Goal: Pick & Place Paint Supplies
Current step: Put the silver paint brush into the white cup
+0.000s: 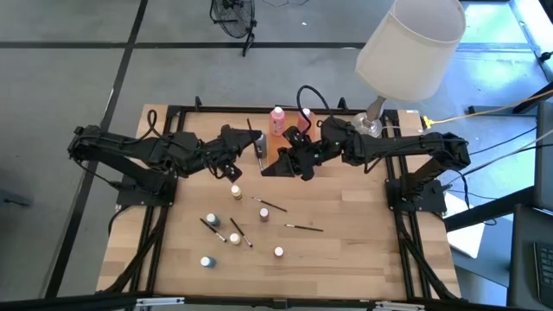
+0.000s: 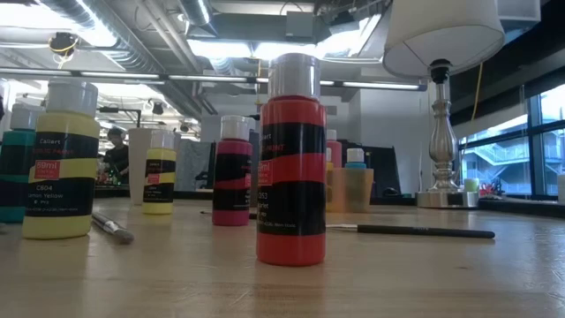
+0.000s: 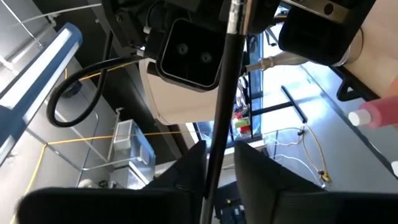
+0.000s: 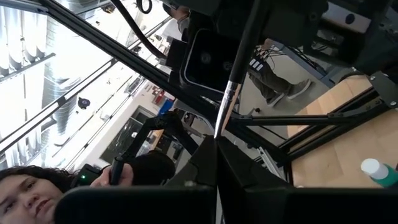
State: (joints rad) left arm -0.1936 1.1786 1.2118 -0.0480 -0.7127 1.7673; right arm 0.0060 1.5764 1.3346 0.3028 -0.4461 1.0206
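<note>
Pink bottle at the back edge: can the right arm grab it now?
Probably not yet: the right gripper is shut on a brush, so it is occupied. The pink bottle stands nearby with nothing visibly between.

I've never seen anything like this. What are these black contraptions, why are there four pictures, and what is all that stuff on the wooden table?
They are two robot arms working at a wooden table. One picture looks straight down from above, one sits at table-top height, and two come from cameras on the arms' wrists. On the table are small paint bottles, loose brushes and a taller pink bottle. A lamp stands at the back corner. The low view shows a red bottle up close. The right gripper has its fingers shut on a thin dark brush. The left gripper is at what seems the same brush, but whether it grips it is unclear.
</note>
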